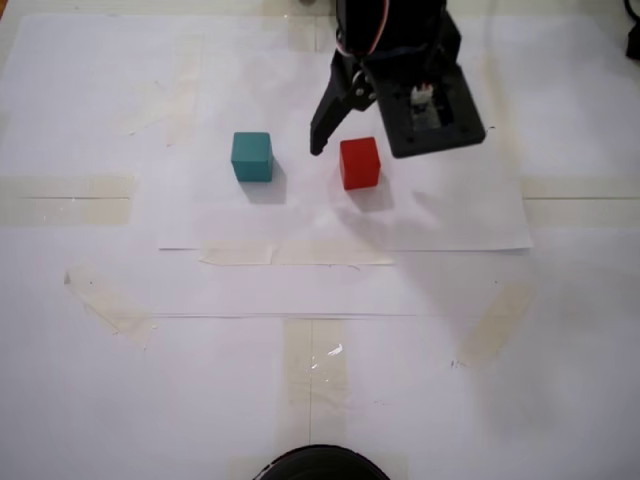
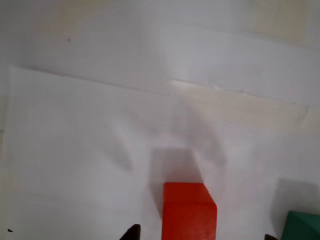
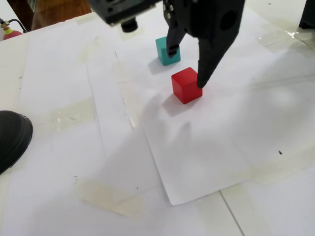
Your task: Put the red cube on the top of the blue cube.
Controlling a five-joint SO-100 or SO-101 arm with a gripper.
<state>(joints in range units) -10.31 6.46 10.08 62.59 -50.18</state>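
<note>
In a fixed view, the pincer (image 1: 350, 150) hung open over the red cube (image 1: 359, 163), 1 finger (image 1: 325, 125) just left of it, the other hidden under the arm. The blue cube (image 1: 252, 156) sat well apart to the left on the desk (image 1: 120, 380).

In the wrist view, the red cube (image 2: 189, 212) lay centred between 2 dark tips; the blue cube (image 2: 301, 226) showed at right.

In another fixed view, the pincer (image 3: 186, 66) straddled the red cube (image 3: 186, 85), not yet gripping; the blue cube (image 3: 167, 51) lay just beyond. Both were matte, plain, sharp-edged solids; a straight drop should do.
</note>
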